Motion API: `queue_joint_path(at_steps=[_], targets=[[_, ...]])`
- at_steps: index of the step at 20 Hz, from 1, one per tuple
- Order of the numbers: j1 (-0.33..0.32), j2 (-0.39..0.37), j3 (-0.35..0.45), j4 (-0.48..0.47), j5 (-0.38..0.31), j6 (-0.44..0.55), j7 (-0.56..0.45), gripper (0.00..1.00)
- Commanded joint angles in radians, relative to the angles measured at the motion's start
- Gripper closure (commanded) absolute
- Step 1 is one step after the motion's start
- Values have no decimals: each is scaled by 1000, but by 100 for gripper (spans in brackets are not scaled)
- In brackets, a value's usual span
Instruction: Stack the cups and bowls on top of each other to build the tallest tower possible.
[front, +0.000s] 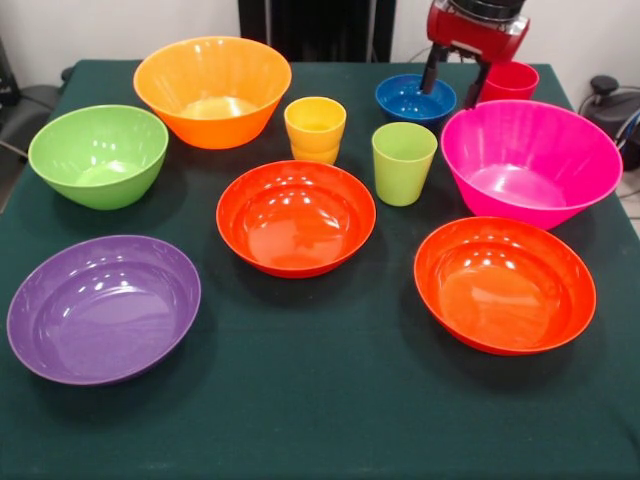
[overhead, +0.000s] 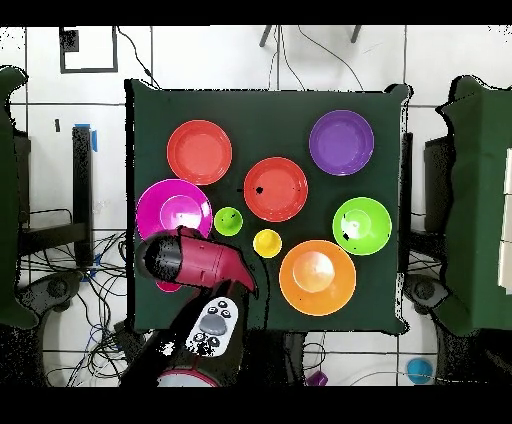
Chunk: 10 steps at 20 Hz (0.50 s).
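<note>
All the bowls and cups stand apart on the table, none stacked. At the back are a deep orange bowl (front: 212, 90) (overhead: 317, 277), a small blue bowl (front: 412, 100) and a red cup (front: 510, 80). A lime-green bowl (front: 98, 155) (overhead: 361, 225), a yellow cup (front: 315, 128) (overhead: 267, 243), a green cup (front: 403, 162) (overhead: 228, 221) and a magenta bowl (front: 530, 160) (overhead: 172, 207) form the middle row. A purple bowl (front: 103, 308) (overhead: 341, 142) and two red-orange bowls (front: 296, 217) (front: 504, 284) stand nearest the camera. My gripper (front: 455, 85) is open and empty, with one finger over the blue bowl's far rim and the other beside the red cup.
The table (front: 320, 410) has a dark green cloth. In the overhead view my arm (overhead: 190, 260) hides the blue bowl and the red cup. Cables lie on the floor beside the table (overhead: 70, 270).
</note>
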Motion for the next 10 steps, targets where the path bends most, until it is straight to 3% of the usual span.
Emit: queue_joint_path(at_steps=[1,10], targets=[[16,34,90,81,49,-3,234,0],[11,21,128,156,75,-63,221,0]])
